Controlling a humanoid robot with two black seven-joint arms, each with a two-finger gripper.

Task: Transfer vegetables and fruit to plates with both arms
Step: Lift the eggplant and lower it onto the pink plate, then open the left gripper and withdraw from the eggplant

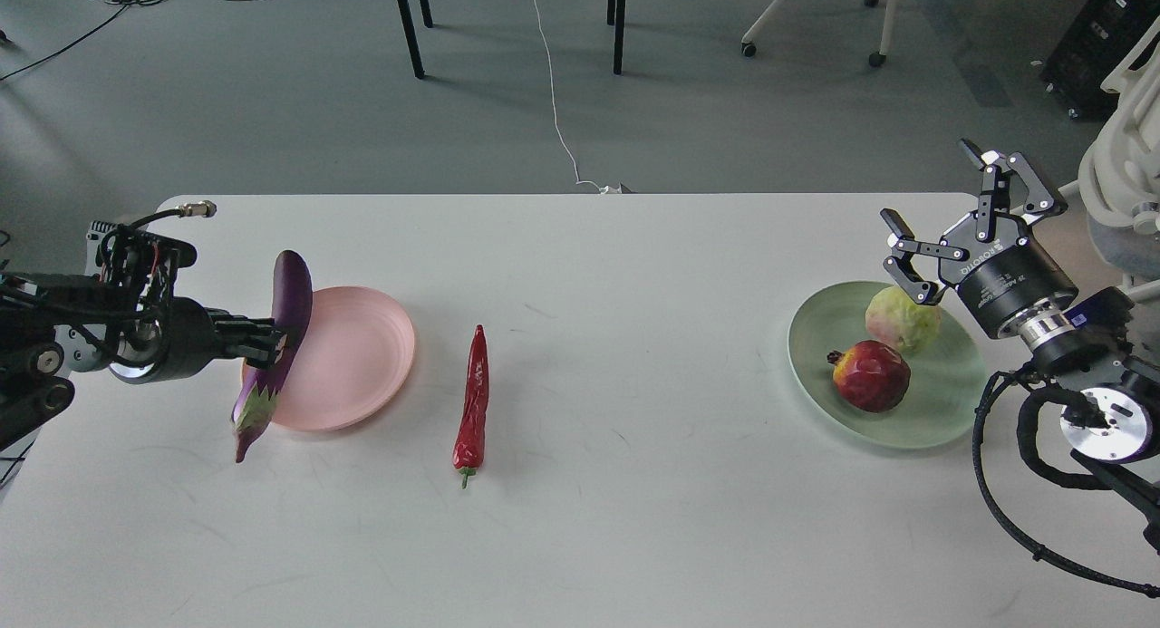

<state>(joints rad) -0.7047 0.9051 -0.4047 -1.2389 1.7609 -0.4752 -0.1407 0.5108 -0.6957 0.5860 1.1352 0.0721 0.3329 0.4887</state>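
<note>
Purple eggplant (275, 347) between left fingers (258, 340)

One head view looks forward and down over the white table (634, 275), floor beyond.

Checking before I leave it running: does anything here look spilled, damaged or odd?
Nothing stands out. The eggplant hangs steeply tilted in the left gripper over the left edge of the pink plate, which is simply mid-carry.
</note>
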